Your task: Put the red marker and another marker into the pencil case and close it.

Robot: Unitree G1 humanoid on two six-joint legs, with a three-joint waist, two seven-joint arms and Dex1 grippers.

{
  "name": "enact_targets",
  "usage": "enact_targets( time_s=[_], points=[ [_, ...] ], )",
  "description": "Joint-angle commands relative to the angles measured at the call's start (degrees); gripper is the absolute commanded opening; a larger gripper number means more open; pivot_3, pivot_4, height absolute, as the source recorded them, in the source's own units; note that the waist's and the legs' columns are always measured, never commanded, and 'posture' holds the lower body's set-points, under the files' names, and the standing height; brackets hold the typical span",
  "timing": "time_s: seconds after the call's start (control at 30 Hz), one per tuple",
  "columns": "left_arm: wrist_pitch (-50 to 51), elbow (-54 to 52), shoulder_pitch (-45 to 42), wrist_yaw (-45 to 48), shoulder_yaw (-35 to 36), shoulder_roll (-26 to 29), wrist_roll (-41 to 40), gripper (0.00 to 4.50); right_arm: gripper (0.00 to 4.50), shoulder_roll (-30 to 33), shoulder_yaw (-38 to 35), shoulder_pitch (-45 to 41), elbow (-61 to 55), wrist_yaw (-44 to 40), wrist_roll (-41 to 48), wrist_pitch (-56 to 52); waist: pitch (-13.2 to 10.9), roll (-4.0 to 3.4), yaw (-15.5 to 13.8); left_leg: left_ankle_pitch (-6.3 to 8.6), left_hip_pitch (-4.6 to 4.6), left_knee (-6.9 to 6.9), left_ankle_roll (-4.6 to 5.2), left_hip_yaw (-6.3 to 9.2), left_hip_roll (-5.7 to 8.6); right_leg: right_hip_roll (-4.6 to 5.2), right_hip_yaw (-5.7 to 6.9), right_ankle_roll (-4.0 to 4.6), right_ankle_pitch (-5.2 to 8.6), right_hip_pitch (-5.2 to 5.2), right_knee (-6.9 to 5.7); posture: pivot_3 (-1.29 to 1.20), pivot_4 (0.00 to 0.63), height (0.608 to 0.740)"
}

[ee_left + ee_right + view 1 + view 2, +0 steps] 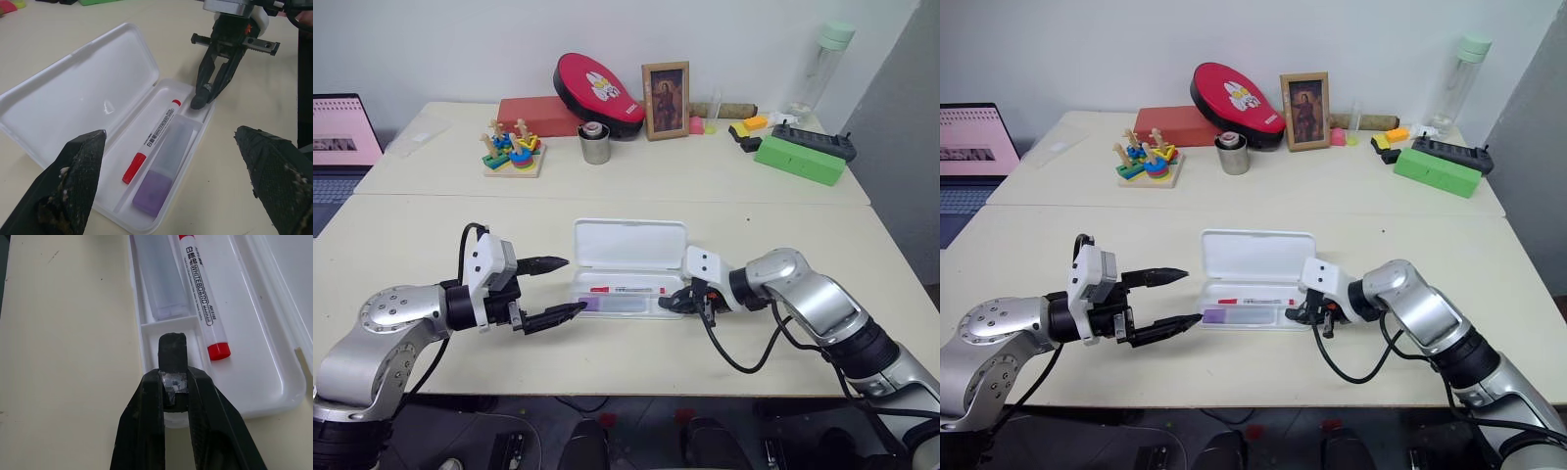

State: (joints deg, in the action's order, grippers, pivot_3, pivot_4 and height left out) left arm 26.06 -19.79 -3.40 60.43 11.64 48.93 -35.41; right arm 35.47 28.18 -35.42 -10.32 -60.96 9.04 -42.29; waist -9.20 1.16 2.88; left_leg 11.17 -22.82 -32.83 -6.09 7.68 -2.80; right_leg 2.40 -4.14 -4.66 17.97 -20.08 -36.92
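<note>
The white pencil case (626,240) lies open near the table's front edge, its lid flat toward the back. In its tray rest the red marker (154,139) and, in front of it, another marker (161,171), lavender with a purple cap. My left gripper (574,285) is open just left of the case, holding nothing. My right gripper (174,382) is at the case's right end, shut on a small black piece (173,348) that is over the small end compartment.
Along the back of the table stand a red oval case (600,93), a picture frame (666,101), a metal cup (594,144), a wooden stacking toy (514,149), a green box (800,159) and a bottle (822,64). A laptop (342,137) sits far left.
</note>
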Motion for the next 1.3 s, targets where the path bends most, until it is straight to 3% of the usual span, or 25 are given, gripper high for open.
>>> enact_targets(
  time_s=[0.03,0.17,0.47,0.73,0.93,1.07,1.3],
  points=[
    [0.03,-1.75,-0.67,-0.39,0.74,-0.07,-0.55,4.50,1.36,-0.21,-0.82,-1.02,-2.58,-0.02,0.24,-0.50,0.00,0.00,0.00,0.00,0.00,0.00,0.00,0.00,0.00,0.00,0.00,0.00,0.00,0.00,0.00,0.00,0.150,0.740],
    [0.04,-1.83,-0.69,-0.50,0.66,-0.16,-0.59,4.50,2.56,-0.83,-1.15,-1.38,-2.55,0.37,0.25,-0.78,0.00,0.00,0.01,0.00,0.00,0.00,0.00,0.00,0.00,0.00,0.00,0.00,0.00,0.00,0.00,0.00,0.150,0.740],
    [0.15,-1.49,-1.39,-1.69,0.77,-1.04,-0.78,4.50,4.45,-1.92,-4.48,-2.90,-2.43,-0.75,3.61,-1.37,0.00,0.00,0.04,0.00,0.00,0.00,0.00,0.00,0.00,0.00,0.00,0.01,0.00,0.01,-0.01,0.00,0.150,0.740],
    [1.00,-2.01,-1.31,-3.19,1.36,-1.97,-1.42,4.50,4.45,-5.50,-14.30,-8.60,3.70,0.17,9.86,0.57,0.00,0.01,0.07,0.00,0.02,-0.01,0.00,0.01,0.00,0.00,0.01,0.01,-0.01,0.02,-0.04,0.00,0.150,0.740],
    [1.13,-1.99,-3.49,-5.97,1.37,-4.20,-1.74,4.50,4.45,-10.37,-21.94,-20.88,29.02,9.39,6.33,8.92,0.01,0.01,0.11,-0.01,0.03,-0.02,0.00,0.00,0.00,0.00,0.01,0.00,-0.03,0.03,-0.06,0.00,0.150,0.740],
    [1.17,-2.44,-4.21,-7.47,1.08,-5.41,-1.54,4.50,3.66,-11.39,-23.75,-27.50,48.63,13.98,2.68,17.67,0.05,0.08,-0.07,-0.01,-0.01,0.00,0.00,0.00,0.00,0.00,0.02,0.02,-0.04,0.02,-0.02,0.00,0.150,0.740],
    [1.85,-3.63,-3.91,-9.50,2.36,-6.40,-2.82,4.50,2.09,-12.95,-22.63,-29.87,61.55,12.71,-1.58,25.81,-0.02,-0.03,0.47,0.00,-0.05,0.09,0.01,-0.03,0.01,0.01,0.01,0.12,0.00,-0.06,-0.06,0.00,0.150,0.740]
  ],
)
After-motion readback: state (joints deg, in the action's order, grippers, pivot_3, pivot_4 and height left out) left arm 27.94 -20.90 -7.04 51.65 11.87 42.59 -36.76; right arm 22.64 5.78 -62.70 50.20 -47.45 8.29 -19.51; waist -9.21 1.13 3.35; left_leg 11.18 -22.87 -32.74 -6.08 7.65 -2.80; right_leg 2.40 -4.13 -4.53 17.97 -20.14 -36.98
